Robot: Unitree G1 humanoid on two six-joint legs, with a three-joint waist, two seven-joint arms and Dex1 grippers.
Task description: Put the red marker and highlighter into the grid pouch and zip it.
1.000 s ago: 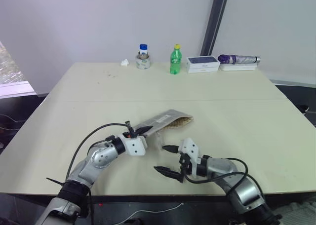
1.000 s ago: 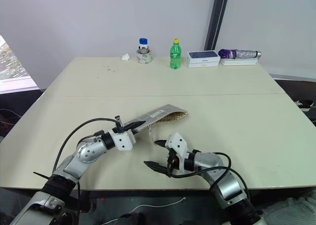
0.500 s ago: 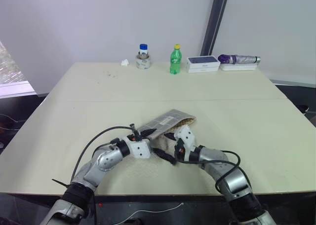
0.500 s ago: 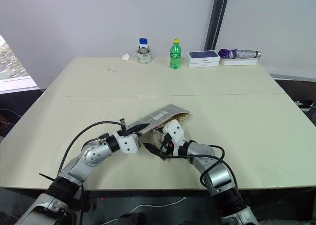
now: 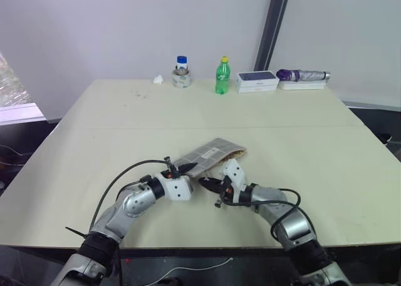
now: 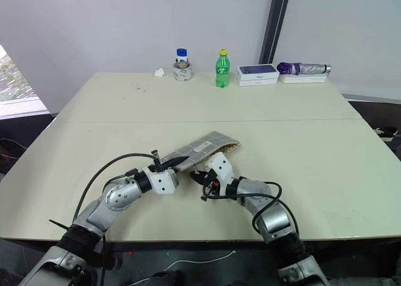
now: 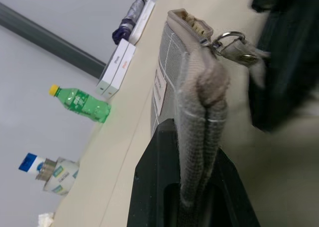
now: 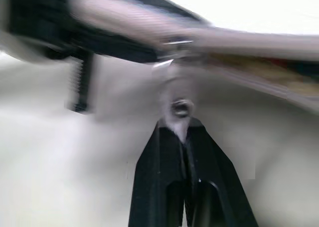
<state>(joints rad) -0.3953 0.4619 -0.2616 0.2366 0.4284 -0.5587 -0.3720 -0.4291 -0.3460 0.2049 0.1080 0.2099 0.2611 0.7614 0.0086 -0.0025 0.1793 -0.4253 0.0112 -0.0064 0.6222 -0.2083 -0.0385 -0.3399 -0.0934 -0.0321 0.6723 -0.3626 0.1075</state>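
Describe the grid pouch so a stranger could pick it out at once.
Start at the beige table and look at its near edge, where the two robot arms meet. The grid pouch is the flat grey fabric pouch with white grid lines, pinched at one end by the left gripper. Nothing else lies nearby; the green bottle and boxes line the far edge.

Pale beige table [image 5: 301,142] before plain white walls [image 5: 125,29].

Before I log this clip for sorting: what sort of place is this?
Probably an office or lab room: a plain beige table by bare white walls, with a green bottle, a boxed item and a folded umbrella at its far edge.
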